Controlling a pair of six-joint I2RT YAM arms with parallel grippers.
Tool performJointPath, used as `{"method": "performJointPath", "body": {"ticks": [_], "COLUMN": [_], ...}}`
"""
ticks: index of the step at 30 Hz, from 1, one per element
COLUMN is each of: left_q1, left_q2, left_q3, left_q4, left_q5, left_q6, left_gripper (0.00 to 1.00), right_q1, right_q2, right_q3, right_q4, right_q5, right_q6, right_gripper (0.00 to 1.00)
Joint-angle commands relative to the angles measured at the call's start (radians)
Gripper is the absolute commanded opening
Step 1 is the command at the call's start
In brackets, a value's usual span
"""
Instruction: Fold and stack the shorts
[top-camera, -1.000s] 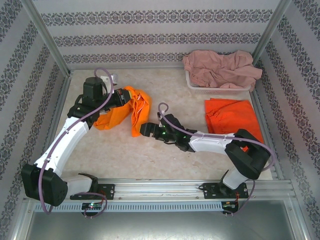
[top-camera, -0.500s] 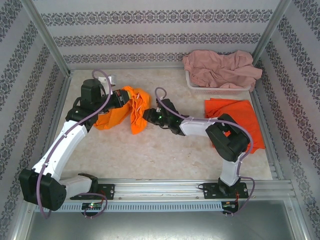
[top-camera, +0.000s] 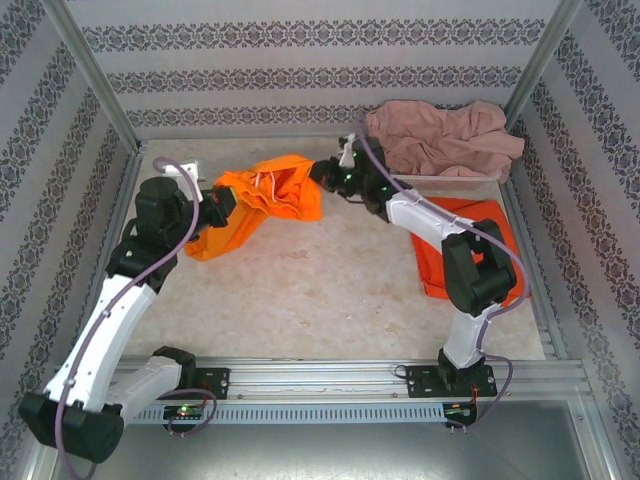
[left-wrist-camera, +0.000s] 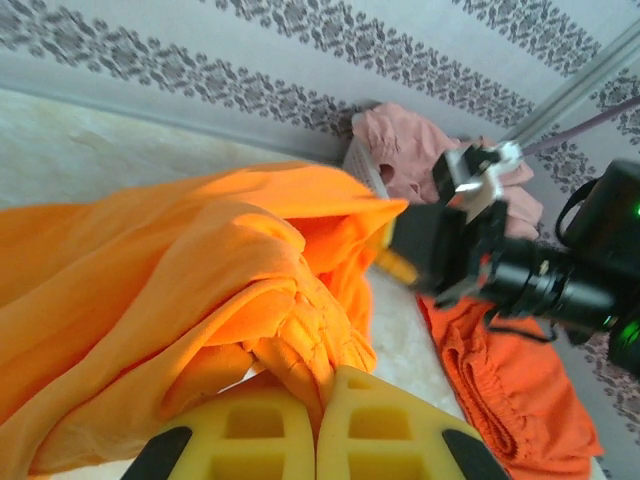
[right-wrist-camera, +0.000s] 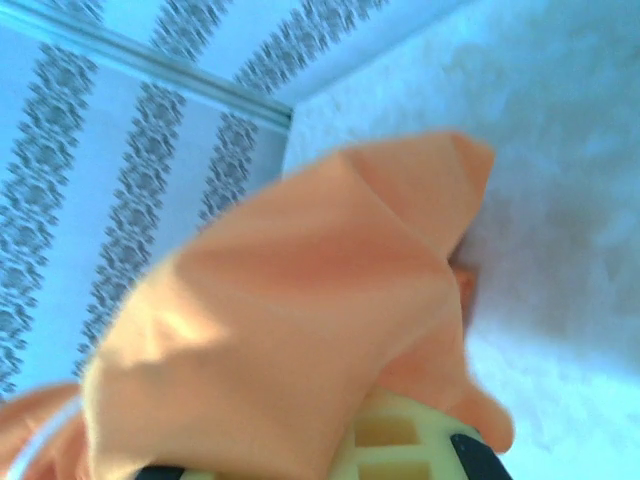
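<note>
Patterned wallpaper surrounds a pale marbled table (top-camera: 330, 300). Your left gripper (top-camera: 222, 200) is clamped on 1 end of the bunched orange shorts (top-camera: 275, 190), and your right gripper (top-camera: 322, 175) is pinched shut on the opposite edge. The cloth sags twisted between them, its lower part apparently resting on the table. The flat orange pair (top-camera: 470, 240) lies at right, and the pink pair (top-camera: 440, 135) is heaped over the basket (top-camera: 450, 178). Pull apart too hard and a thin pinch may slip; twisted cloth could fold crooked.
</note>
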Motion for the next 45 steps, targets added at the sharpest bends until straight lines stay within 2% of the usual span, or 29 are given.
{"method": "performJointPath", "body": {"ticks": [1, 3, 7, 11, 13, 17, 21, 22, 23, 27, 32, 34, 38, 45], "left_q1": [0.013, 0.013, 0.011, -0.003, -0.030, -0.139, -0.315, -0.350, -0.388, -0.456, -0.462, -0.461, -0.462, -0.455], "left_q2": [-0.105, -0.161, -0.236, -0.247, -0.252, -0.252, -0.132, -0.093, -0.039, 0.174, 0.298, 0.315, 0.316, 0.180], "left_q3": [-0.024, -0.046, -0.115, -0.214, -0.260, -0.379, -0.435, -0.439, -0.442, -0.398, -0.329, -0.300, -0.271, -0.282], "left_q4": [-0.061, -0.071, -0.051, 0.002, 0.033, 0.190, 0.335, 0.377, 0.427, 0.566, 0.639, 0.610, 0.581, 0.467], "left_q5": [-0.090, -0.073, 0.035, 0.156, 0.169, 0.119, 0.012, -0.004, -0.012, 0.021, 0.062, 0.049, 0.069, 0.032], "left_q6": [0.068, 0.077, 0.077, 0.052, 0.037, -0.041, -0.063, -0.067, -0.074, -0.097, -0.109, -0.092, -0.046, 0.038], "left_gripper": [0.00, 0.00, 0.00, 0.00, 0.00, 0.00, 0.00, 0.00, 0.00, 0.02, 0.06, 0.08, 0.19, 0.61], "right_q1": [-0.035, -0.051, -0.053, -0.054, -0.059, -0.073, -0.085, -0.088, -0.091, -0.118, -0.174, -0.200, -0.247, -0.255], "right_q2": [0.039, 0.107, 0.251, 0.363, 0.399, 0.467, 0.516, 0.516, 0.510, 0.420, 0.186, 0.079, -0.129, -0.386], "right_q3": [0.144, 0.266, 0.487, 0.628, 0.666, 0.730, 0.771, 0.770, 0.766, 0.665, 0.419, 0.302, 0.076, -0.171], "right_q4": [-0.074, -0.135, -0.195, -0.235, -0.262, -0.290, -0.269, -0.266, -0.267, -0.248, -0.254, -0.245, -0.265, -0.294], "right_q5": [-0.095, -0.136, -0.212, -0.240, -0.238, -0.244, -0.312, -0.322, -0.330, -0.333, -0.286, -0.275, -0.243, -0.245], "right_q6": [-0.002, 0.018, 0.082, 0.158, 0.181, 0.239, 0.322, 0.331, 0.338, 0.325, 0.197, 0.163, 0.067, -0.034], "right_gripper": [0.00, 0.00, 0.00, 0.05, 0.07, 0.14, 0.23, 0.29, 0.40, 0.68, 0.98, 0.98, 0.98, 0.98]}}
